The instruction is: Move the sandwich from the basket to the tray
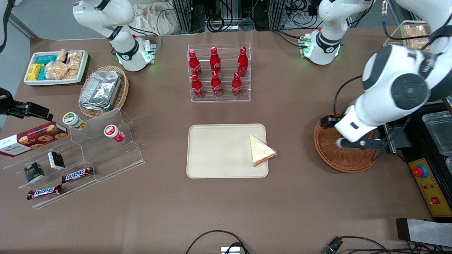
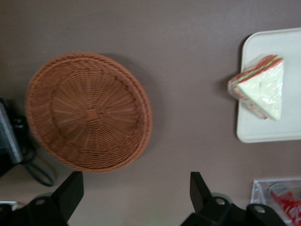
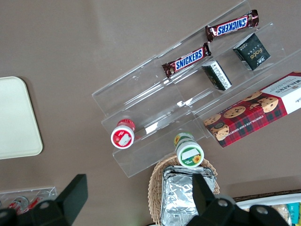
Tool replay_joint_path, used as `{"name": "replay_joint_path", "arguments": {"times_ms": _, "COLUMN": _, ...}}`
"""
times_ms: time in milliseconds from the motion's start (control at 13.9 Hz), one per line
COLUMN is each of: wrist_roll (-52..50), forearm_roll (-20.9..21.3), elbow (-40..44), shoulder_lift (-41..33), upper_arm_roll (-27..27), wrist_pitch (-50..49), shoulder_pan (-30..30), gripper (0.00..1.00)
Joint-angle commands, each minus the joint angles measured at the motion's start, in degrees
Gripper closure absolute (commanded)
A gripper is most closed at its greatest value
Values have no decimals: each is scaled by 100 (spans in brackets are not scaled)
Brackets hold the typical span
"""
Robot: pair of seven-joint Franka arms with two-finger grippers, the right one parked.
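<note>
The sandwich (image 1: pixel 261 152) (image 2: pixel 260 88), a wrapped pale wedge with red and green layers, lies on the cream tray (image 1: pixel 220 151) (image 2: pixel 263 134) at the edge nearest the working arm, its corner overhanging the rim. The round reddish-brown basket (image 1: pixel 340 158) (image 2: pixel 88 111) stands empty toward the working arm's end of the table. My left gripper (image 1: pixel 360 143) (image 2: pixel 136 188) hangs above the basket, apart from the sandwich, open with nothing between its black fingers (image 2: pixel 70 190).
A clear rack of red cola bottles (image 1: pixel 219 72) stands farther from the front camera than the tray. A black unit with a red stop button (image 1: pixel 420 171) sits close beside the basket. Acrylic snack steps (image 1: pixel 84 155), a foil-tray basket (image 1: pixel 103 91) and a white snack bin (image 1: pixel 56 67) lie toward the parked arm's end.
</note>
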Motion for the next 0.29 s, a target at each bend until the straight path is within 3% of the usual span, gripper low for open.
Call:
{"name": "replay_joint_path", "arguments": {"times_ms": 0, "wrist_roll": 335, "forearm_roll": 40, "elbow": 514, "shoulder_lift": -20, "upper_arm_roll": 123, "wrist_pitch": -410, "shoulder_pan": 130, "gripper": 0}}
{"name": "replay_joint_path", "arguments": {"times_ms": 216, "wrist_roll": 317, "forearm_roll": 216, "elbow": 568, "shoulder_lift": -20, "upper_arm_roll": 168, "wrist_pitch": -419, "shoulder_pan": 130, "gripper": 0}}
